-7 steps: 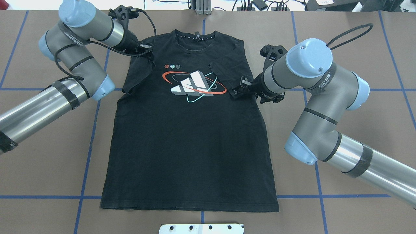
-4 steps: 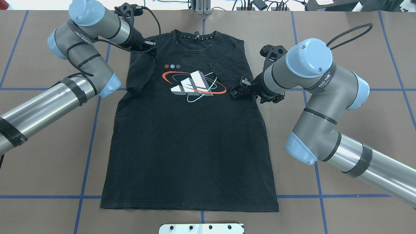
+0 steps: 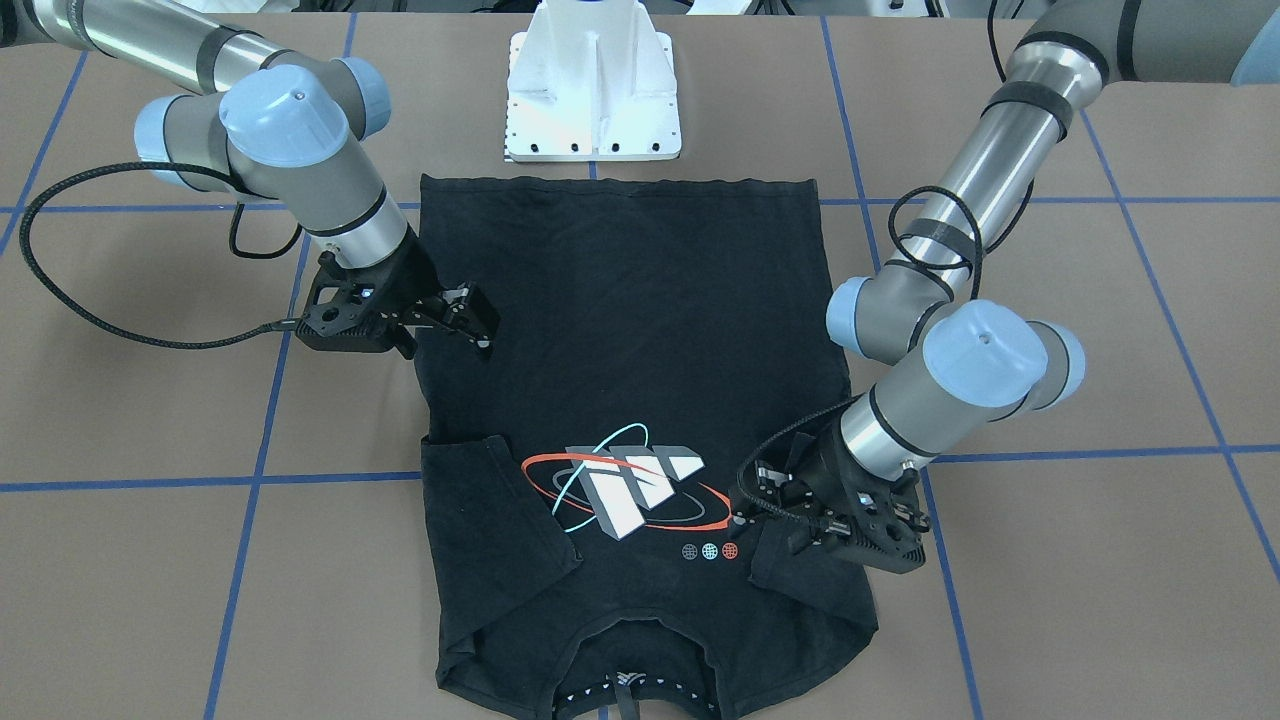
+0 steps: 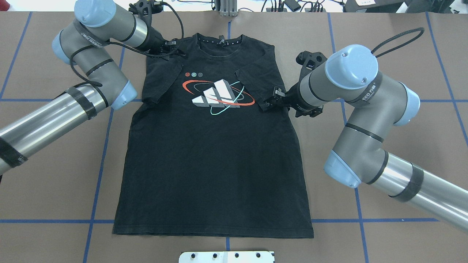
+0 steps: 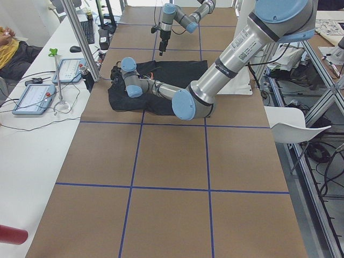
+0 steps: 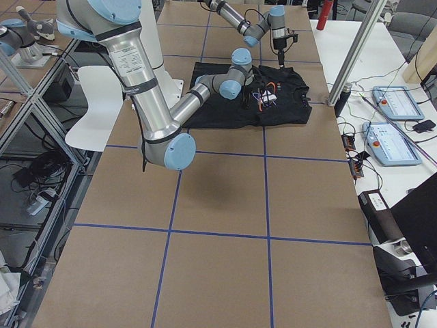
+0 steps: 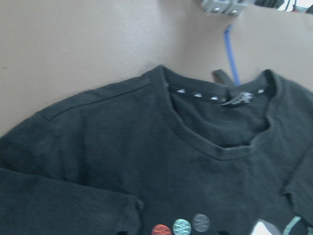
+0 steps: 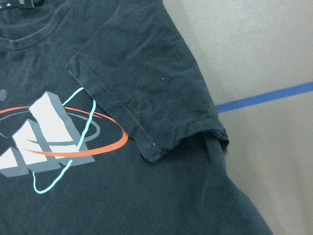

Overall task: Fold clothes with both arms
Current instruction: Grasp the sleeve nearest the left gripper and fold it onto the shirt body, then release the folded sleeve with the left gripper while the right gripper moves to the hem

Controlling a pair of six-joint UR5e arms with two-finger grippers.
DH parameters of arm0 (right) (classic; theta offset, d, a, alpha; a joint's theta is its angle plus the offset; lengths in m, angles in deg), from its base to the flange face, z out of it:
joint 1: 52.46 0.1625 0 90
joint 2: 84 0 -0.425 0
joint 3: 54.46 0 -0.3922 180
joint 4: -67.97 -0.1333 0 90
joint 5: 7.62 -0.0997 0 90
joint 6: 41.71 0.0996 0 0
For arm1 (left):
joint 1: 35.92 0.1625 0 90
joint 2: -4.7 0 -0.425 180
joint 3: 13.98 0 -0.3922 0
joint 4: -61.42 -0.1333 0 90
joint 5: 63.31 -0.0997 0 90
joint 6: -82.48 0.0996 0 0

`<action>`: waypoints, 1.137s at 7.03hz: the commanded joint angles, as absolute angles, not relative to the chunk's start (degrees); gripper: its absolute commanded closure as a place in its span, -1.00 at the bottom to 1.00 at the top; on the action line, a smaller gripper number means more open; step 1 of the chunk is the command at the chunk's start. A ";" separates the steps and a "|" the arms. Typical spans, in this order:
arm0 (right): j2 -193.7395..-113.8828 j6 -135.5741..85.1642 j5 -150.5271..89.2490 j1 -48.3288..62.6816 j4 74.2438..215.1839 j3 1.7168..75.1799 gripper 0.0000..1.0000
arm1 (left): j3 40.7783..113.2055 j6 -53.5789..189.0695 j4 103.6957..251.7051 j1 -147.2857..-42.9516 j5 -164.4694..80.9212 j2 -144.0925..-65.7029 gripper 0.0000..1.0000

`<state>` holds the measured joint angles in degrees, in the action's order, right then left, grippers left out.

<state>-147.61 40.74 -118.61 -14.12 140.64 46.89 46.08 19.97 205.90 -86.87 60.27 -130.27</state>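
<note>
The black T-shirt lies flat and face up on the brown table, collar at the far side, print showing. Both short sleeves are folded inward onto the chest. My left gripper hovers over the left shoulder beside the collar, open and holding nothing. My right gripper is at the lower corner of the folded right sleeve, open, with no cloth in it. In the front-facing view the left gripper is by the print and the right gripper is raised above the shirt.
The white pedestal mount stands just past the shirt's hem. Blue tape lines grid the table. A metal post and cables sit behind the collar. A side bench holds control tablets, with a person beyond.
My left gripper has opened and let go of the left sleeve, and that sleeve now lies folded flat on the chest. The right arm has shifted only slightly.
</note>
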 commanded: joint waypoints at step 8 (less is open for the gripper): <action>-171.54 81.33 -92.36 -50.41 145.05 67.44 -0.83 | 69.87 4.96 206.18 -86.11 66.77 -112.20 -0.99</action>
